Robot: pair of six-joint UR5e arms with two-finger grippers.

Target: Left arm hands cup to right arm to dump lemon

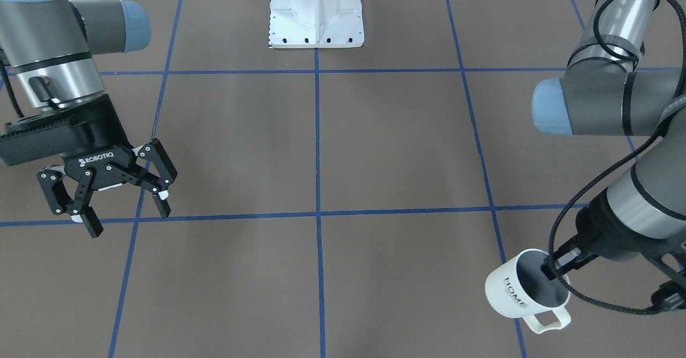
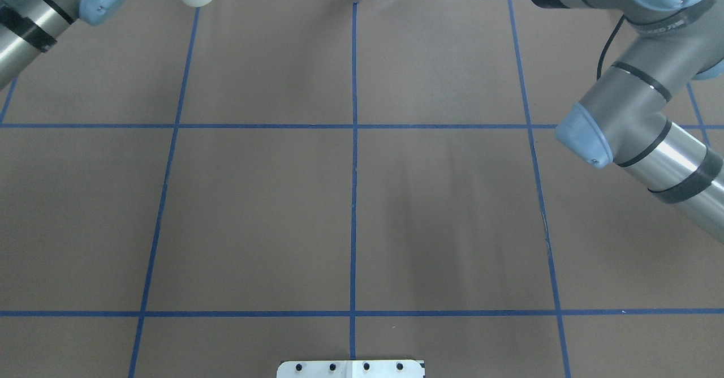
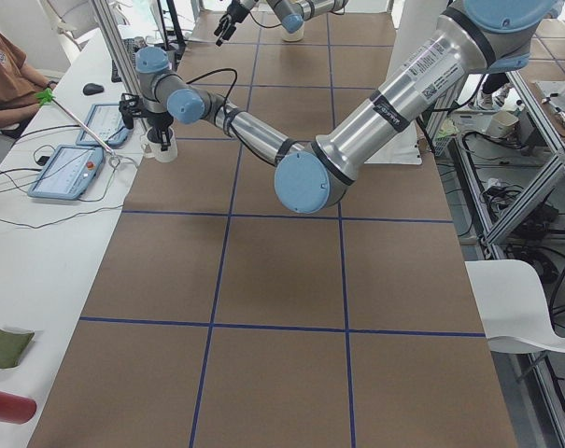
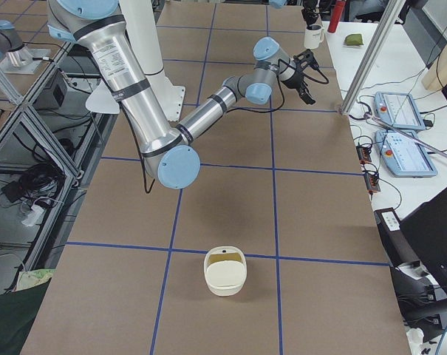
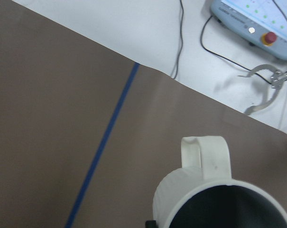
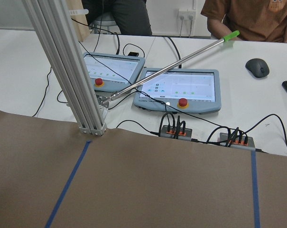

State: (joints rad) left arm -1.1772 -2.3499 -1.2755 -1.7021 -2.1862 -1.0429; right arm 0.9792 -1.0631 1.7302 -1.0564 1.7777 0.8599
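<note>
Matte brown tabletop [image 1: 402, 143], blue tape grid [image 1: 317, 149]; left gripper [image 1: 554, 271] pinches rim of smooth white cup [image 1: 509, 293]; right gripper [image 1: 128, 221] spread, empty.

A white pedestal [image 1: 316, 15], its base plate edged with dark bolts, stands between two arms of grey tubing with polished silver sections, black ring seams and pale-blue joint caps [image 1: 134, 25]. On one side of the pedestal, the right arm [image 1: 53, 42] ends in a ribbed black box [image 1: 32, 143] and the black right gripper [image 1: 128, 218], lettered ROBOTIQ in white and dotted with silver screws. On the pedestal's other side, a black braided cable [image 1: 584, 197] loops along the left arm [image 1: 595, 101].
</note>
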